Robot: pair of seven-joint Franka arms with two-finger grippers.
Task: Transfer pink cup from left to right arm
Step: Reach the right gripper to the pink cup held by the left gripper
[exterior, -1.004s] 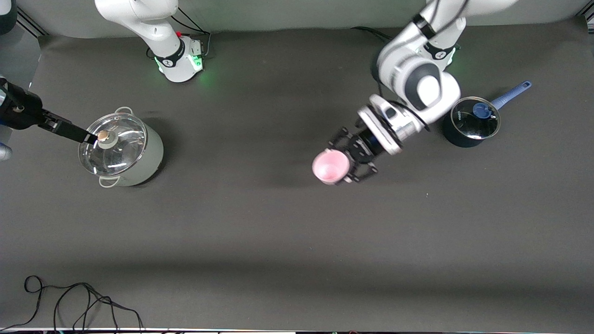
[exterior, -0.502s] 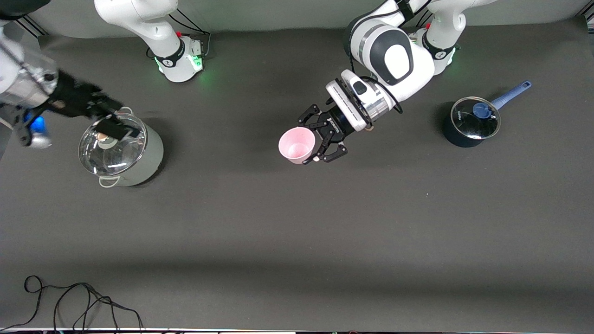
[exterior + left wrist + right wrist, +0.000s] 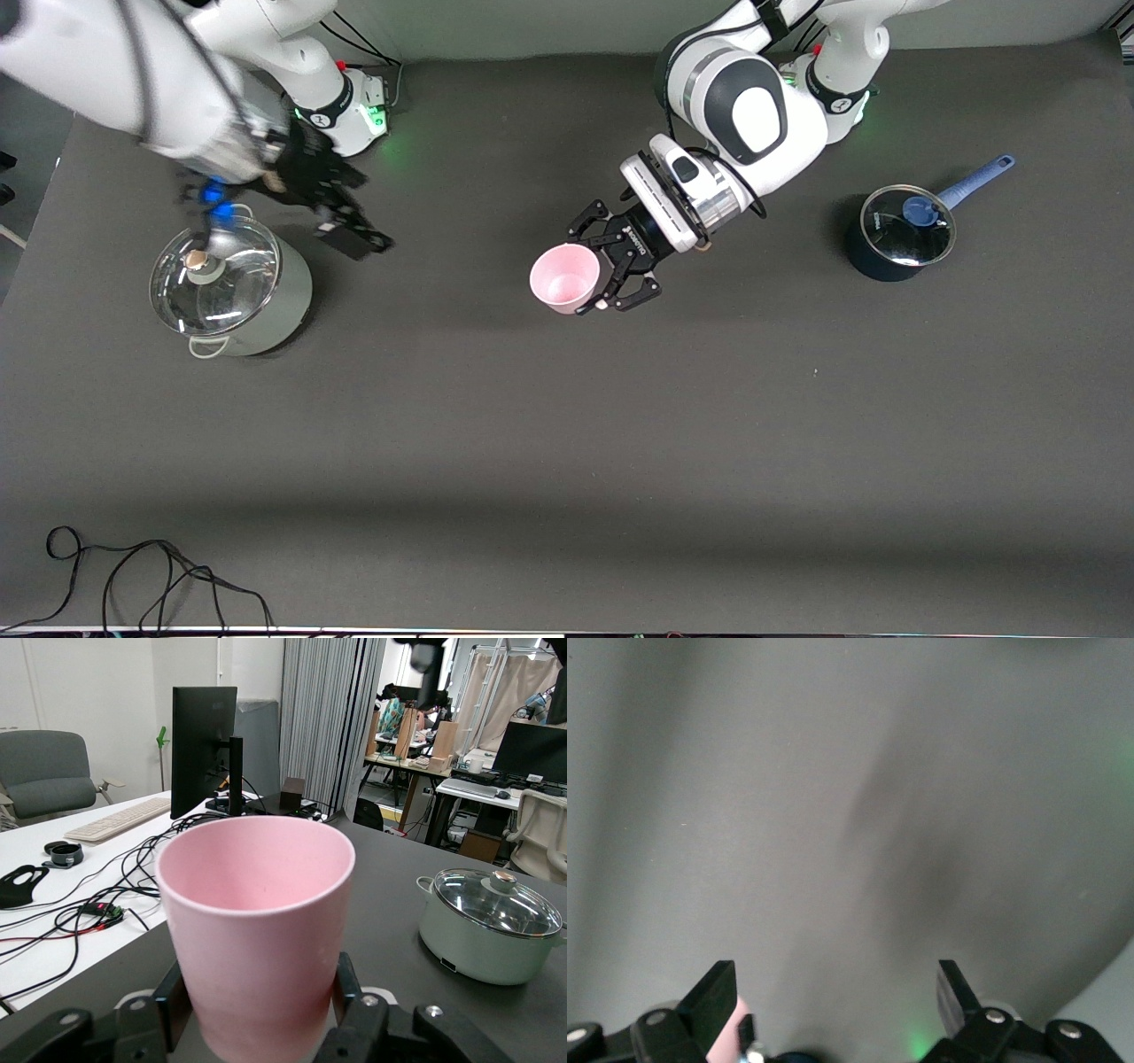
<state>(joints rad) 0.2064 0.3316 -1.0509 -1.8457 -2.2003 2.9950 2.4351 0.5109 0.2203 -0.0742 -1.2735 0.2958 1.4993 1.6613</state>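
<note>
Left gripper [image 3: 595, 275] clamps pink cup [image 3: 564, 277] mid-frame above table [image 3: 620, 425]; right gripper [image 3: 341, 221], upper left, gapes empty.

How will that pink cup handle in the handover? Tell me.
Probably stiff: the pink cup keeps a round rim while the left gripper is shut on it. Likely light, being thin-walled and apparently empty. Its smooth tapered sides could slip, so the open right gripper should squeeze firmly.
</note>
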